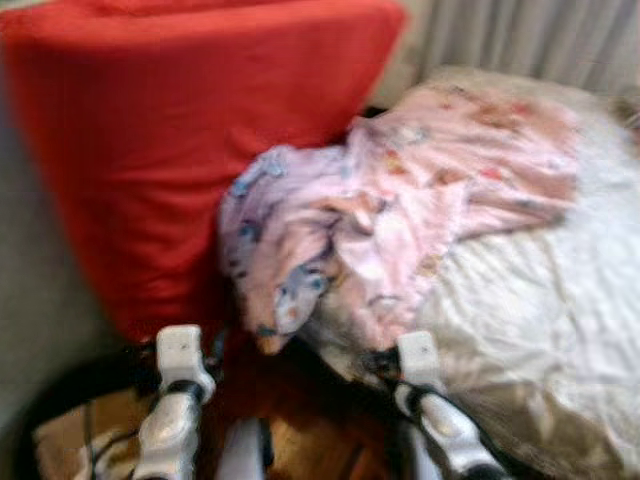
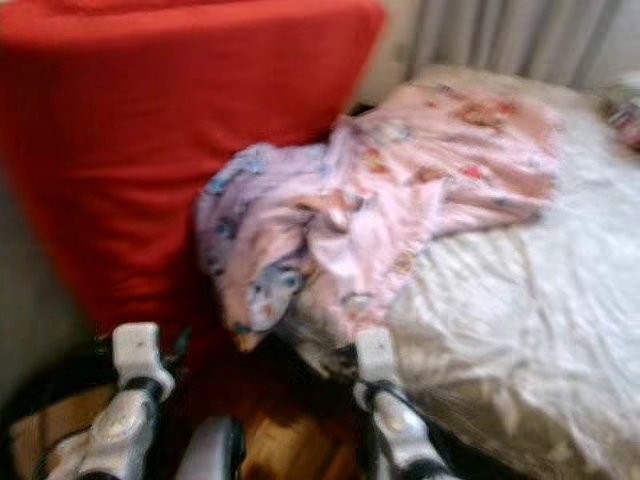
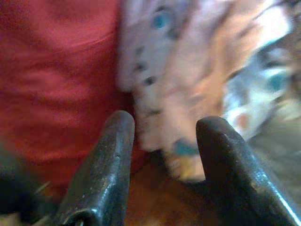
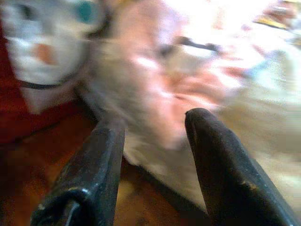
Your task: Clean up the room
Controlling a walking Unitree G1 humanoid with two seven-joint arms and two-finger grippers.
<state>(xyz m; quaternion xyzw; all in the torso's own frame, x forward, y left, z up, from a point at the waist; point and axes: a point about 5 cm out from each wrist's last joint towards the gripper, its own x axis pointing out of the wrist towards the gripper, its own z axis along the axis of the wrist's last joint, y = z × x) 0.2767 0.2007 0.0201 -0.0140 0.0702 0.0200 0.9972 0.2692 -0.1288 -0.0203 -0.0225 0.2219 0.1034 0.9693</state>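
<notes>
A pink printed blanket [image 1: 400, 200] lies crumpled on the corner of a bed [image 1: 560, 320], with one end hanging over the bed's edge toward the floor. My left gripper [image 3: 164, 136] is open, just short of the hanging end of the blanket [image 3: 188, 80], with nothing between its fingers [image 3: 110, 160]. My right gripper [image 4: 155, 127] is also open, close in front of the blanket [image 4: 178, 80] at the bed's edge. Both silver arms [image 1: 175, 400] reach up from the bottom of the eye views.
A large red cushion or chair back [image 1: 180, 140] stands to the left of the bed, touching the blanket. Pale curtains [image 1: 530, 40] hang behind the bed. Wooden floor [image 1: 300, 440] shows between my arms.
</notes>
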